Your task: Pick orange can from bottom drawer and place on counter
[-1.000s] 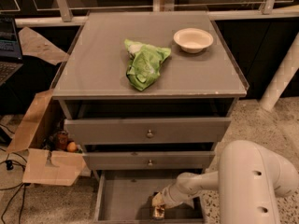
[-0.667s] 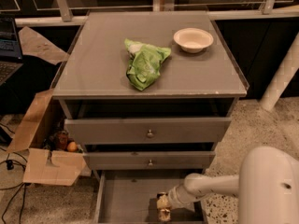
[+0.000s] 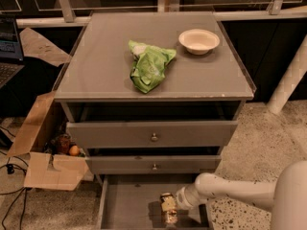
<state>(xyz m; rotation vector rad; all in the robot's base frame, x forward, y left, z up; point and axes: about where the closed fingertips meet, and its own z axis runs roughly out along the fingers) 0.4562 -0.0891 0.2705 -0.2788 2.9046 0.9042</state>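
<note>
Shifted right, gripper (image 3: 171, 205) fingers hold orange can (image 3: 167, 214) in bottom drawer (image 3: 127, 207), near right wall.

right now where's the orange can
In the camera view the orange can is low and right of centre, inside the open bottom drawer, below the middle drawer, with the gripper close at its right side.

The drink can (image 3: 167, 208) is held up in the bottom drawer (image 3: 129, 205), right of centre, by the gripper (image 3: 176, 204) at its right. On the counter (image 3: 96, 66), the bag (image 3: 149, 66) is lying left of the bowl (image 3: 199, 40).
</note>
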